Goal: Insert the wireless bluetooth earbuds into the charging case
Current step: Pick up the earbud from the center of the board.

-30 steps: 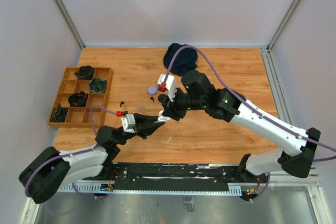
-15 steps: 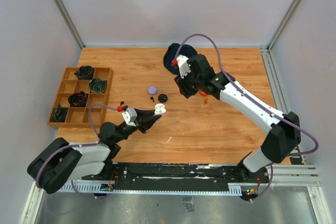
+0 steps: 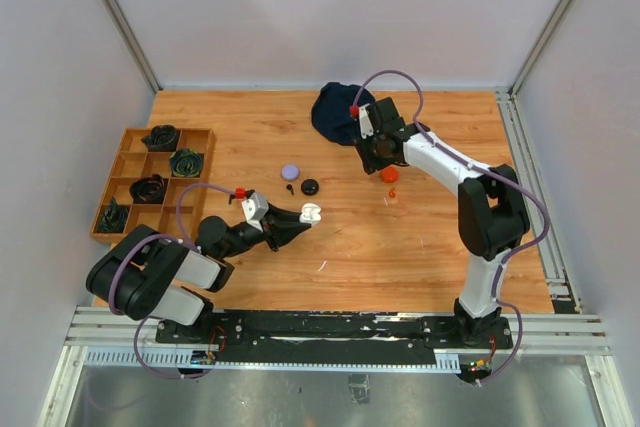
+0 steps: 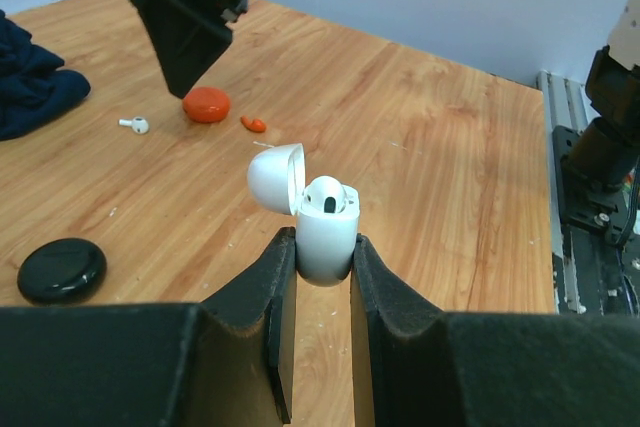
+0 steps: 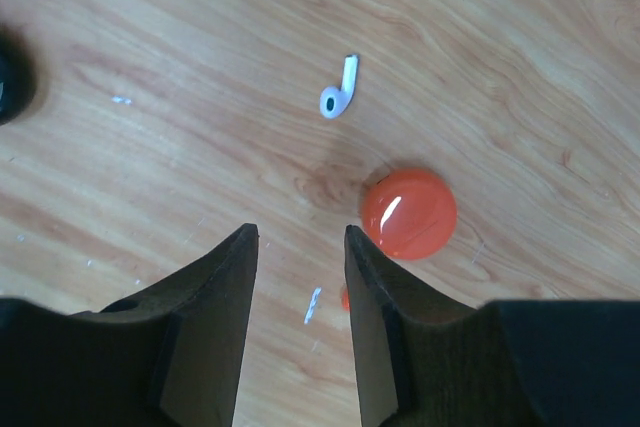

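Right arm: pulled back; right gripper slightly parted, empty, near white earbud (orange case beside).
Left gripper: pinching open charging case.

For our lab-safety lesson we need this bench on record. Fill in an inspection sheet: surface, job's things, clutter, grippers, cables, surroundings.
Surface: wooden table, a few pale scuffs.
Job's things: white charging case, lid open, one bud apparently seated; white earbud and orange bud loose near the orange round case; purple case and black case on the table.
Clutter: dark blue cloth; divided tray holding dark coiled items.
Grippers: left gripper shut on the white charging case; right gripper open, empty.
Cables: a purple cable loops off each wrist.
Surroundings: grey walls, metal frame post.
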`<state>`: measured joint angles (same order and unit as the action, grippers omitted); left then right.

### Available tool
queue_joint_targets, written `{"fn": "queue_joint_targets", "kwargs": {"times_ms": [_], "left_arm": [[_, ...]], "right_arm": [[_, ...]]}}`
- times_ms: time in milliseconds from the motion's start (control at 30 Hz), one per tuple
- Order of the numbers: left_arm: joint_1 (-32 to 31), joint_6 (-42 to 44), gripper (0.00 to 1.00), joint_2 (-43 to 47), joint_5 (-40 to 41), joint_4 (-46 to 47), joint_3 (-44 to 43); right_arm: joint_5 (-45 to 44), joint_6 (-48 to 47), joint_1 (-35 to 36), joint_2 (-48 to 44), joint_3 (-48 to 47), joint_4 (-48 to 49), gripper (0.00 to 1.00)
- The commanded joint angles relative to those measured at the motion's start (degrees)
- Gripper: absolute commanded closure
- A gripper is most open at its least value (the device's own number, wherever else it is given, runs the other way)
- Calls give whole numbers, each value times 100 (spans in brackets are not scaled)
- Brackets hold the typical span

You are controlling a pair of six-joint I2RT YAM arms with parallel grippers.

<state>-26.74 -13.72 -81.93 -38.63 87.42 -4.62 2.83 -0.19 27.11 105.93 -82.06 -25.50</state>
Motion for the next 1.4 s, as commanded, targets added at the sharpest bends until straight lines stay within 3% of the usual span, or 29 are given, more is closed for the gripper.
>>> {"fn": "queue_joint_targets", "kwargs": {"times_ms": [0, 433, 867, 1067, 1367], "left_arm": [[55, 221, 100, 11, -339, 1490, -50], [55, 439, 100, 137, -607, 1484, 87], [53, 381, 100, 182, -678, 1480, 118], [55, 348, 100, 170, -691, 1483, 120], [55, 293, 100, 308, -666, 1485, 192]], "right_arm": [[-94, 161, -214, 384, -407, 268, 59], [-6, 160, -385, 1524, -1140, 339, 62], [101, 132, -400, 2001, -1396, 98, 71], [279, 162, -384, 1801, -1153, -21, 79], [408, 393, -65, 923, 40, -105, 80]]}}
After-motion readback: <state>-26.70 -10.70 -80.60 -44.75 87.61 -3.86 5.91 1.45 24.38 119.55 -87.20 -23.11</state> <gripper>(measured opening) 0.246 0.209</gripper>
